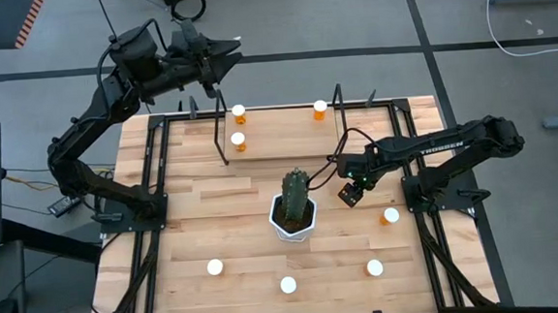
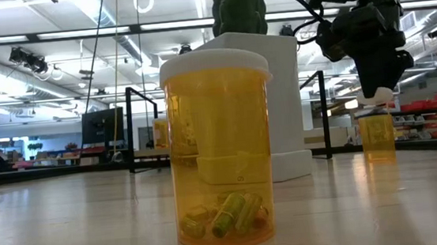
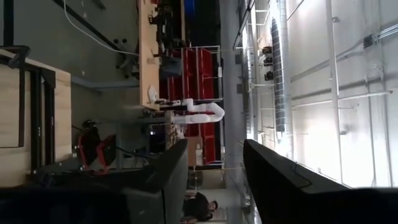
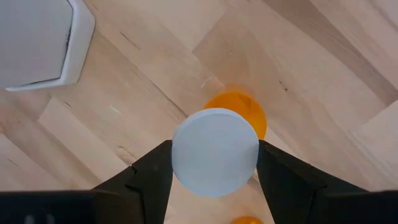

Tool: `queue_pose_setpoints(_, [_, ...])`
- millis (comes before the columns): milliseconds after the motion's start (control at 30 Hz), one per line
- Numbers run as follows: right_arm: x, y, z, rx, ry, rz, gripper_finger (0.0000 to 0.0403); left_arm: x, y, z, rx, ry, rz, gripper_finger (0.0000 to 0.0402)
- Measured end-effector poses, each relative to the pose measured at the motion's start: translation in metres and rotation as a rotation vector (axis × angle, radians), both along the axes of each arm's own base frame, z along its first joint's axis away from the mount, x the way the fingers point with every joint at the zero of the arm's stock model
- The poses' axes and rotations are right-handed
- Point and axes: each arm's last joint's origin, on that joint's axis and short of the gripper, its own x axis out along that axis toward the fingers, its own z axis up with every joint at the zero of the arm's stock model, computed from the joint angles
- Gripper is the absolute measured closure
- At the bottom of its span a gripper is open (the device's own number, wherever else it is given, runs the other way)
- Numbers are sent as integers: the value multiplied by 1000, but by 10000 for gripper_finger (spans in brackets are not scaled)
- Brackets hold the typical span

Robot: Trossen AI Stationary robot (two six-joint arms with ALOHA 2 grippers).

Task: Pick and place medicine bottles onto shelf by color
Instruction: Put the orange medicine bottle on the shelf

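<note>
**Right jaws closed on a capped bottle, standing upright beside the cactus**

The right gripper (image 4: 214, 163) is seen with its jaws pressed on either side of the white cap of a medicine bottle (image 4: 216, 151); the bottle's long axis runs vertical, orange body straight below. It appears still to stand on the table (image 1: 214, 199), just right of the cactus pot (image 1: 294, 220). The shelf (image 1: 277, 127) lies toward the far edge, already carrying three bottles (image 1: 238, 111), so travel is judged to go away from the pot and across.

The left gripper (image 1: 210, 64) is parked above the far-left shelf end, jaws apart, nothing held.

Hard to make out: the colour of the held bottle's contents, and shelf tier separation from above. Four more bottles (image 1: 215, 267) stand on the near table.
</note>
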Motion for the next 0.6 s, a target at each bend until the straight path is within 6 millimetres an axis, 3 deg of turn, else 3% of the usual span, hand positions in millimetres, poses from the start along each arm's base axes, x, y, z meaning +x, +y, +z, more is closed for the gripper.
queue_pose_setpoints(600, [0,0,0,-7,-3,17,186,0,0,0,1,0,0,239])
